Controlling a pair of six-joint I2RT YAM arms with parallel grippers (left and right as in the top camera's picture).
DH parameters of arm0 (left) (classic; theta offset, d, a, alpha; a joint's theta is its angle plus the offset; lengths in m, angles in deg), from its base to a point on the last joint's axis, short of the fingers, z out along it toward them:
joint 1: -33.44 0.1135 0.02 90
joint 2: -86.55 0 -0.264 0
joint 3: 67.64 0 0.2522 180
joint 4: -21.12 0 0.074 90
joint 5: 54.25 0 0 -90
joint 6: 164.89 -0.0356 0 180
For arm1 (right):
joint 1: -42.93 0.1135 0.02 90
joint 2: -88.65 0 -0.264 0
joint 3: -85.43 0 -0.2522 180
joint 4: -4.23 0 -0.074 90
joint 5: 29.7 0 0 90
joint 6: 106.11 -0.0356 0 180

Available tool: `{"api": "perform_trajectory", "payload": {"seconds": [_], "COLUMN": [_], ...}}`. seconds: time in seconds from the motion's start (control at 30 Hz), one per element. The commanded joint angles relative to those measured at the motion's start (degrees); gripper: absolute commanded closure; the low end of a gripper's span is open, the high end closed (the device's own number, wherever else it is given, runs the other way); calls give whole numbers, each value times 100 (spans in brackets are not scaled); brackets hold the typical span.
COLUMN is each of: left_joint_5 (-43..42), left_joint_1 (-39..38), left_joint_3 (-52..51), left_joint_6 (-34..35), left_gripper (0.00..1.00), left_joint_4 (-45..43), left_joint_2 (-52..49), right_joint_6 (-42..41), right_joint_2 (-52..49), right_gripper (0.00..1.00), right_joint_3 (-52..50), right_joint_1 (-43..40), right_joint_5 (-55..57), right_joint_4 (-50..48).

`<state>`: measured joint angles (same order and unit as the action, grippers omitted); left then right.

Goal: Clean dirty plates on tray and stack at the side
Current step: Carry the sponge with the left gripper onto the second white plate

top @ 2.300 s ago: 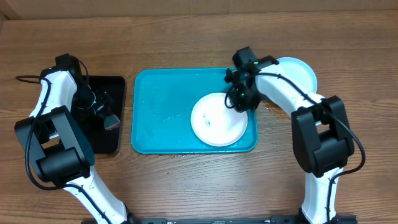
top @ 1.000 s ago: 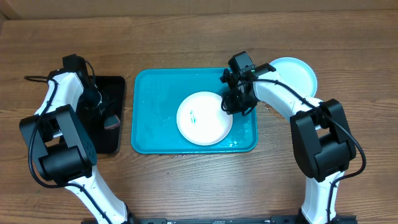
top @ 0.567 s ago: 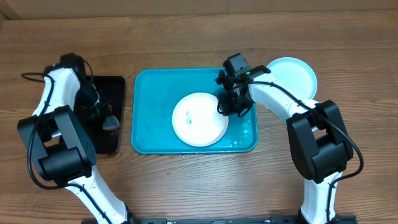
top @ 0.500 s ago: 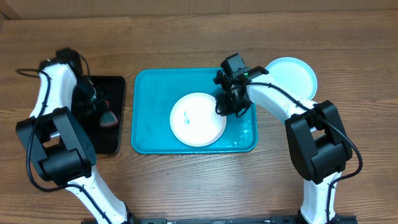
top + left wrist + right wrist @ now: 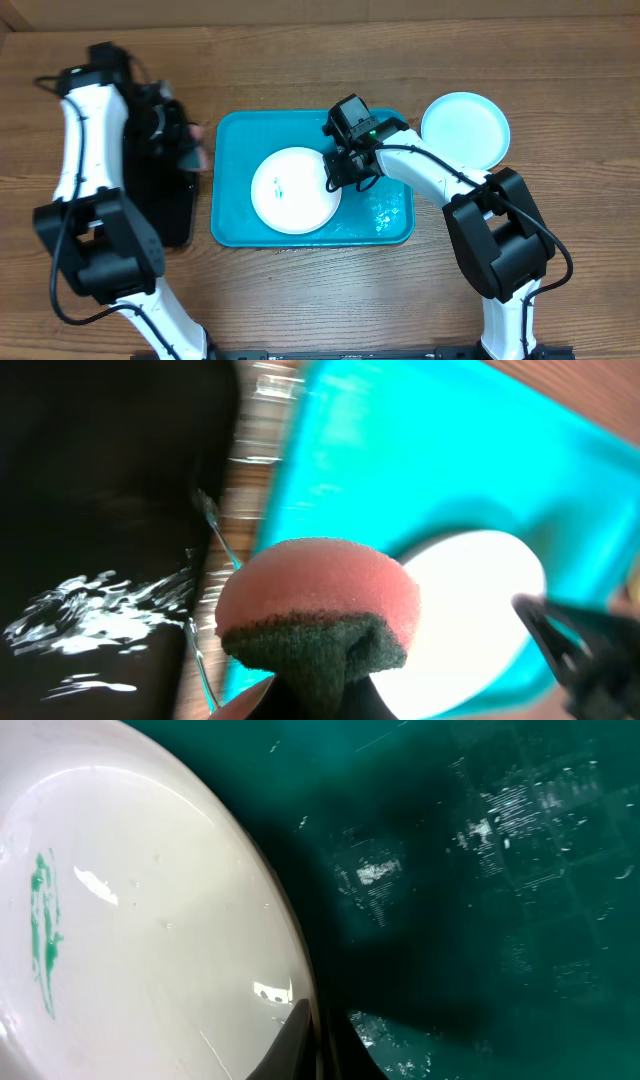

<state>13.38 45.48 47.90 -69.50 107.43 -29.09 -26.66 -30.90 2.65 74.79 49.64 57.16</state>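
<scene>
Now you are pinching the right rim of the white plate (image 5: 290, 190) in your right claw (image 5: 337, 172), its fingers closed tight on the edge, and you are holding it still, having dragged it leftward. It is lying near the middle of the teal tray (image 5: 232, 215), where a second ago it was sitting further right. A green smear (image 5: 42, 935) is showing on its face. Your left claw (image 5: 182, 145) is clamped on the pink sponge (image 5: 318, 600) and is carrying it off the black tray (image 5: 175, 210) toward the teal tray's left rim. The pale blue plate (image 5: 465, 128) is lying unmoved on the worktop (image 5: 320, 300), just right of the teal tray.
</scene>
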Motion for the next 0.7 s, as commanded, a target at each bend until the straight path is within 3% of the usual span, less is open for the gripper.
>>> {"api": "perform_trajectory", "payload": {"seconds": [0.0, 0.17, 0.37, 0.67], "left_joint_5": [-662, -387, 734, 807], "left_joint_1": [-568, -1408, -2288, -2898], "left_joint_3": [103, 31, -487, -1727], "left_joint_6": [-455, 35, 1152, 1834], "left_gripper": [96, 96, 96, 96], "left_joint_4": [-24, -251, -841, -2284], "left_joint_2": [94, 59, 44, -2], "right_joint_6": [-170, -321, -909, -1071], "right_joint_2": [-26, -26, -26, -26], "right_gripper": [96, 96, 96, 96], "right_joint_3": [-52, -52, -52, -52], "right_joint_1": [-9, -9, -76, -136], "right_joint_5": [201, 203, 195, 87], "right_joint_4": [-24, 4, -13, 52]}}
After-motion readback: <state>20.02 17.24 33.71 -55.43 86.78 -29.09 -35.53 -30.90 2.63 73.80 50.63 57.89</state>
